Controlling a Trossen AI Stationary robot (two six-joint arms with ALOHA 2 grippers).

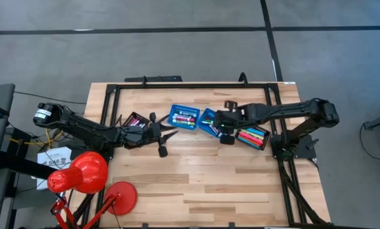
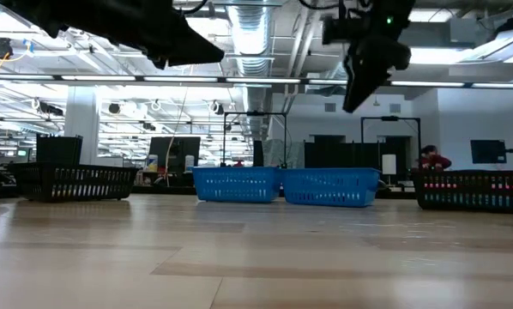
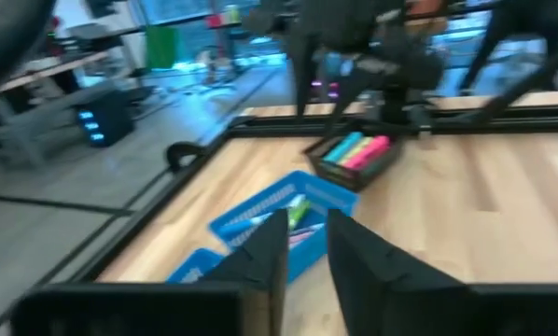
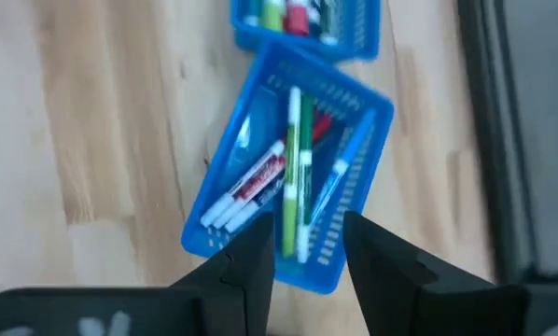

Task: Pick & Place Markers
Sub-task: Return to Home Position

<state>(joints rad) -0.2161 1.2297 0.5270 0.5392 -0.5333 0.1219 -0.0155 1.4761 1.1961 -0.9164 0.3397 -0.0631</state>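
Hanging above the pale wooden bench [image 1: 203,184], the jaws of the left arm [image 1: 82,124] sit just beside the left-hand blue basket. Those of the right arm [image 1: 291,111] are over the right-hand one of two blue perforated plastic baskets [image 1: 173,116]. Both pairs stand apart with nothing between them. The short capped markers [image 4: 293,168] lie in the baskets and in both trays, pink, blue and green ones in the right black tray [image 3: 368,173]. The near half of the bench is bare wood, edged by a black metal frame [image 1: 190,84]. A red lamp [image 1: 82,172] overhangs the near-left corner. Print on the white marker barrels is too blurred to read. The low view cuts both arms off at its top edge.
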